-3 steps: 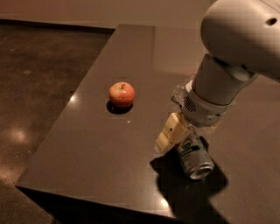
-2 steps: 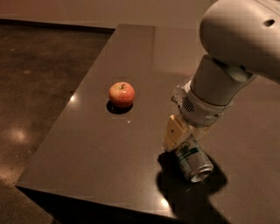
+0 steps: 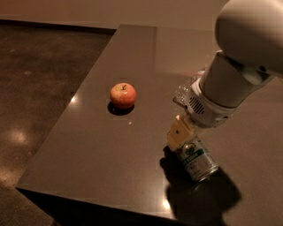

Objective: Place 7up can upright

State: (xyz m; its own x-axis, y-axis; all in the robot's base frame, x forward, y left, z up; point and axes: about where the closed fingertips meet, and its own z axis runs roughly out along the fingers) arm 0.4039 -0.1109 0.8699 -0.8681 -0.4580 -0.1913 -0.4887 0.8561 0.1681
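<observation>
Counter [image 3: 88, 150] of dark, glossy brown fills most of the frame, from the near edge at the bottom back to the upper middle, with small glints of light on its surface. Dark speckled floor [image 3: 40, 88] takes up the left side, and a pale strip of wall [image 3: 110, 11] runs along the top. From the upper right corner a bulky white and grey robot arm [image 3: 239, 66] reaches down toward the lower middle. At its end the gripper [image 3: 180, 134] sits just right of centre in the lower half, its cream-coloured tip low over the counter and against the upper left end of the 7up can [image 3: 196, 160]. The fingers are closing on the can, though the arm hides the far side. The can lies tilted on its side in the lower right-centre of the frame, green band and logo facing up, silver end pointing to the lower right, with a dark shadow under and around it. An apple [image 3: 123, 95], red and yellow with its stem up, stands left of centre, well apart from the can. A clear plastic bottle [image 3: 183, 90] shows only partly behind the arm's wrist.
</observation>
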